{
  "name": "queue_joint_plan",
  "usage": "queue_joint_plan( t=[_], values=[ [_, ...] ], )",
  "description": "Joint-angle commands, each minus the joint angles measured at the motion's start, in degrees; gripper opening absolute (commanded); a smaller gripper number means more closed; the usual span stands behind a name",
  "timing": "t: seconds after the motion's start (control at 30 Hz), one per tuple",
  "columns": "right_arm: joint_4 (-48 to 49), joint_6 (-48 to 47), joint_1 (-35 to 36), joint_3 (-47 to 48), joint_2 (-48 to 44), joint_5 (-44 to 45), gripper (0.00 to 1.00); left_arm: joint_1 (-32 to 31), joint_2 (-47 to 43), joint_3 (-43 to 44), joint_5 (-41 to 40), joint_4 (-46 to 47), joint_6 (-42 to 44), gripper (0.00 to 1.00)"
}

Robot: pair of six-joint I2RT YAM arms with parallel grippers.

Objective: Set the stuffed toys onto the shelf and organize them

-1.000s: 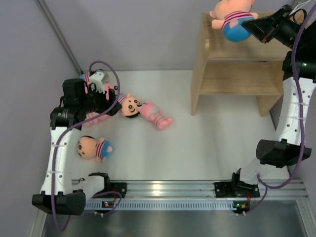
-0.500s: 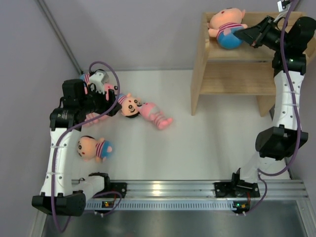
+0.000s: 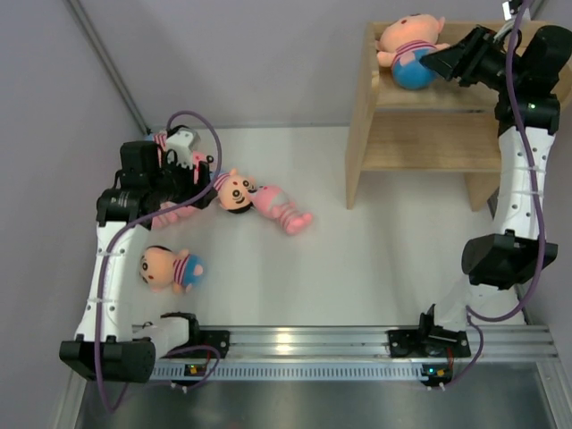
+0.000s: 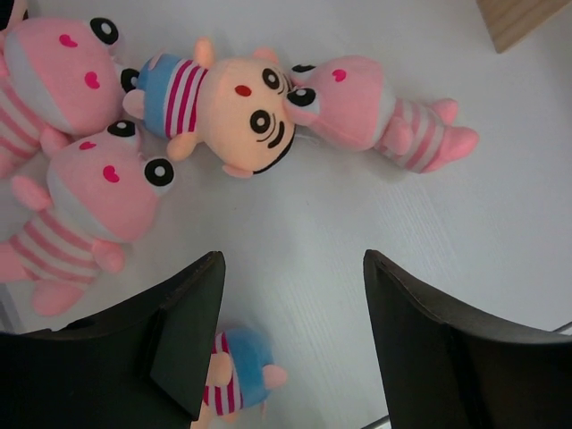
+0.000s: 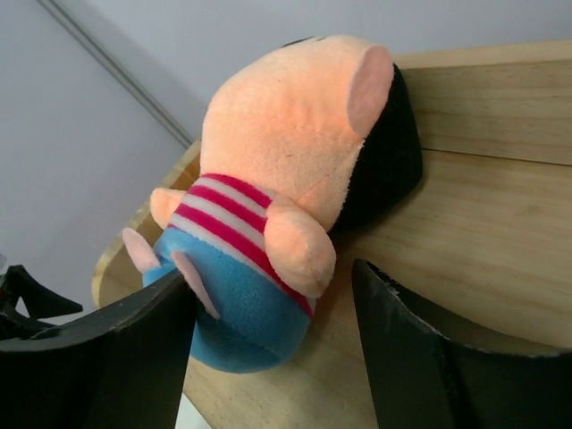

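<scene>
At the far right of the worktop (image 3: pixel 375 259) stands the shelf (image 3: pixel 420 134). On its top tier a peach-faced stuffed toy (image 3: pixel 409 45) in a pink-striped shirt and blue bottoms lies on its side, close to the tier's left end. Your right pincer (image 3: pixel 435 61) sits just beside it with its jaws apart. The wrist view shows the toy's blue bottom between the fingers, brushing one finger (image 5: pixel 98 349) but clamped by neither. This looks like the release, so draw the pincer straight back from the toy. Take care not to snag the plush or drag it off the edge, and leave room on the tier for the others. Well apart, at the left, your left pincer (image 4: pixel 293 268) hovers with jaws apart and nothing between them. Below it are three pink toys (image 4: pixel 98 192) and two peach-faced toys (image 4: pixel 237 103). Another peach-faced toy (image 3: pixel 170 268) lies nearer to you.
</scene>
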Motion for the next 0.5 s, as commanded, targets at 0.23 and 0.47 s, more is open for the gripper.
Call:
queue_joint_plan(
  t=[0.23,0.47],
  values=[
    [-9.4,-11.6,0.6,-0.8,-7.1,15.6,0.79,-2.4,10.2,-2.0,-14.8,9.7,5.7,0.69],
    [-8.1,-11.4,0.7,-1.2,-9.3,18.1,0.81,-9.0,16.4,-4.2,-20.7,15.3,12.8,0.7]
  ],
)
